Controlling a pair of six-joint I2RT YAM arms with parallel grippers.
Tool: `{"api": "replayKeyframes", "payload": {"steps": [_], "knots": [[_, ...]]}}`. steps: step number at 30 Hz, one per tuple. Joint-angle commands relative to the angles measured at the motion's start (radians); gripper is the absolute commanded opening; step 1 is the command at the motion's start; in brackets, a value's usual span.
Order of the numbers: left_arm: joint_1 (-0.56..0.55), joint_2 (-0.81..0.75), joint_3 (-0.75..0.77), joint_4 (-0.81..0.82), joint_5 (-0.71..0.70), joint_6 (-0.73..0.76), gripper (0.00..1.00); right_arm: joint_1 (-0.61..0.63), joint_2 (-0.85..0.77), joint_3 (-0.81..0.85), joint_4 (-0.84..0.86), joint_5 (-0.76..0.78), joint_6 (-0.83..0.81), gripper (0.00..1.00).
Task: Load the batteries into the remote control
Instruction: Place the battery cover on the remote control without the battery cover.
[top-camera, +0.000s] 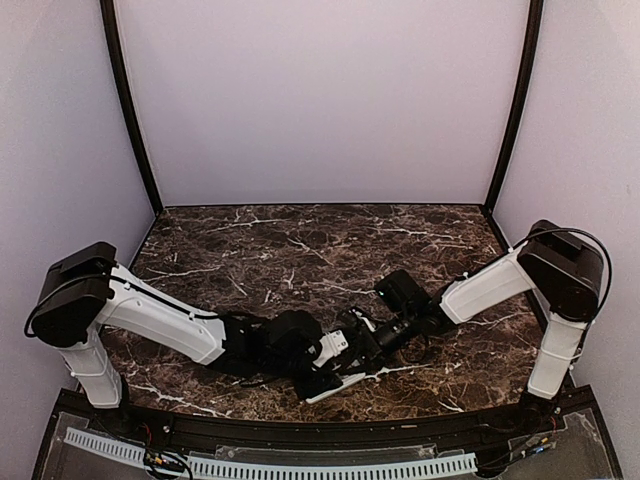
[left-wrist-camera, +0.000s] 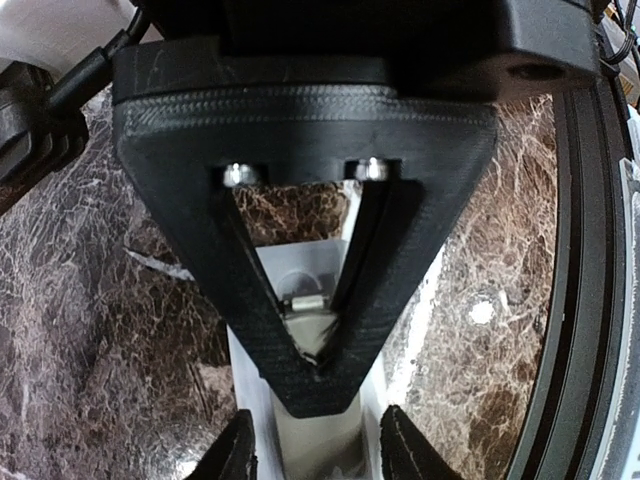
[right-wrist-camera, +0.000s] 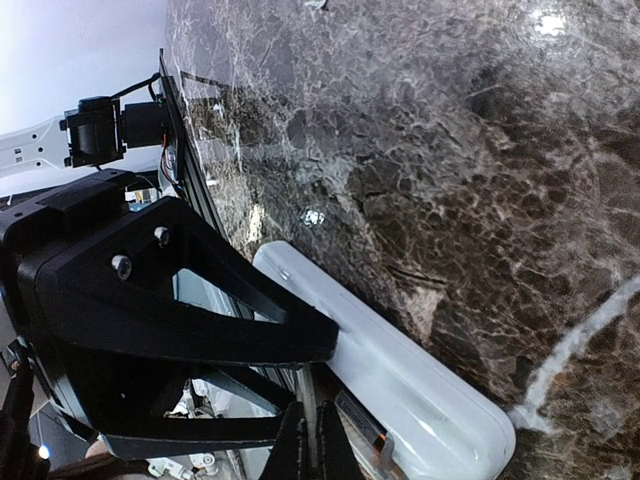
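Observation:
The white remote control (top-camera: 347, 384) lies on the dark marble near the front edge, back side up with its compartment open. My left gripper (left-wrist-camera: 318, 452) straddles it, one finger against each long side of the remote control (left-wrist-camera: 300, 262). My right gripper (right-wrist-camera: 320, 450) is shut. In the left wrist view its black tip (left-wrist-camera: 320, 372) points down into the compartment. A slim dark battery (right-wrist-camera: 358, 422) with a coppery end lies in the recess of the remote control (right-wrist-camera: 420, 380), just beside the right fingertips. A small metal contact (left-wrist-camera: 305, 300) shows at the compartment's far end.
Both arms meet over the remote at the table's near middle (top-camera: 340, 350). The black front rail (left-wrist-camera: 585, 300) runs close beside the remote. A white slotted cable channel (top-camera: 280, 466) lies below the table edge. Purple walls enclose the back and sides.

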Motion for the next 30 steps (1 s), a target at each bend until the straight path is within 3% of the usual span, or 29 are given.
{"api": "replayKeyframes", "payload": {"steps": [1,16,30], "knots": [[-0.002,0.009,0.017,-0.034,0.01,0.02,0.4,0.03,0.044,-0.043,-0.078,0.154,0.006,0.0],[-0.003,0.021,0.005,-0.082,0.072,0.001,0.26,0.029,0.038,-0.047,-0.072,0.156,0.013,0.0],[-0.011,0.009,-0.045,-0.114,0.11,-0.001,0.23,0.032,0.017,-0.05,-0.088,0.169,0.018,0.0]]}}
